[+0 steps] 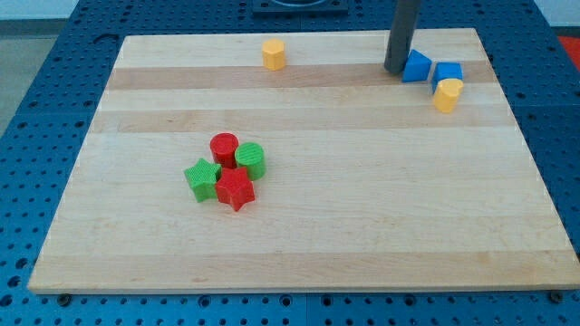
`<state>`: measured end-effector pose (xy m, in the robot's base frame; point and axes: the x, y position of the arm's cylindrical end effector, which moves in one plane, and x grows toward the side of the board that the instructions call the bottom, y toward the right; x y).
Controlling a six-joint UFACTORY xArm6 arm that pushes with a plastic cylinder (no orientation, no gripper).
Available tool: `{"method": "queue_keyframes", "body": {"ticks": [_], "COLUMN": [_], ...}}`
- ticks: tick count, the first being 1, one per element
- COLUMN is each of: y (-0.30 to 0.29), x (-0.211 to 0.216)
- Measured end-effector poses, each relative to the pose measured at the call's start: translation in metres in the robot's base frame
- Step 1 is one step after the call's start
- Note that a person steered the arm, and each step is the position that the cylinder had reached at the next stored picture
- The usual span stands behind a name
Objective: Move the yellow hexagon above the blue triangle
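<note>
The yellow hexagon (274,54) sits near the board's top edge, left of centre. The blue triangle (417,66) lies at the top right. My tip (395,69) stands just left of the blue triangle, touching or nearly touching its left side, far to the right of the yellow hexagon. A blue cube (448,72) sits right of the triangle, and a yellow block (446,94), shape unclear, lies just below that cube.
A cluster sits left of the board's centre: a red cylinder (224,148), a green cylinder (250,159), a green star (202,177) and a red star (235,189). The wooden board (362,208) rests on a blue perforated table.
</note>
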<state>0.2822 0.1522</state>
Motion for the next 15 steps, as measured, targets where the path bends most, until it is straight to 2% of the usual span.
{"method": "queue_keyframes", "body": {"ticks": [2,4,5,6,8,9,10,11,14,15], "y": [0.020,0.011,-0.045,-0.131,-0.297,-0.355,-0.360,-0.328,-0.156,-0.118], "x": [-0.001,-0.008,0.005,0.014,0.011,0.001,-0.039,-0.046,-0.045,-0.045]}}
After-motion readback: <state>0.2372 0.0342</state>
